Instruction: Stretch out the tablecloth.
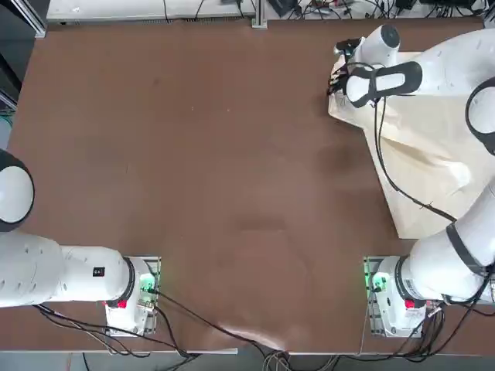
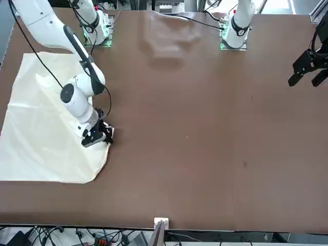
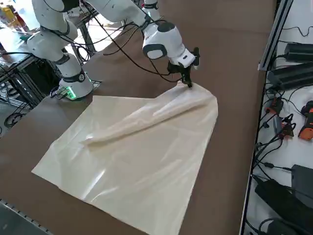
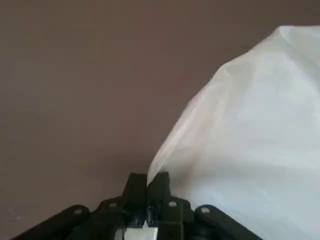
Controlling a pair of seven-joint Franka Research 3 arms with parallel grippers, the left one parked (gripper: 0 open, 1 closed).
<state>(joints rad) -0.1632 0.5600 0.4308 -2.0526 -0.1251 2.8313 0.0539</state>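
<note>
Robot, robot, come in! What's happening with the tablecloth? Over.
Right gripper shut on the tablecloth's edge. Cloth creased, one long fold raised. Right arm's black cable hangs above the cloth. Over.

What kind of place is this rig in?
Probably a robotics lab: the right gripper pinches a tablecloth on a brown table, with loose cables and an orange-and-black tool on a white surface beyond its edge.

Right pincer (image 4: 147,180) shut, low, beneath the bent right arm (image 3: 161,39).
</note>
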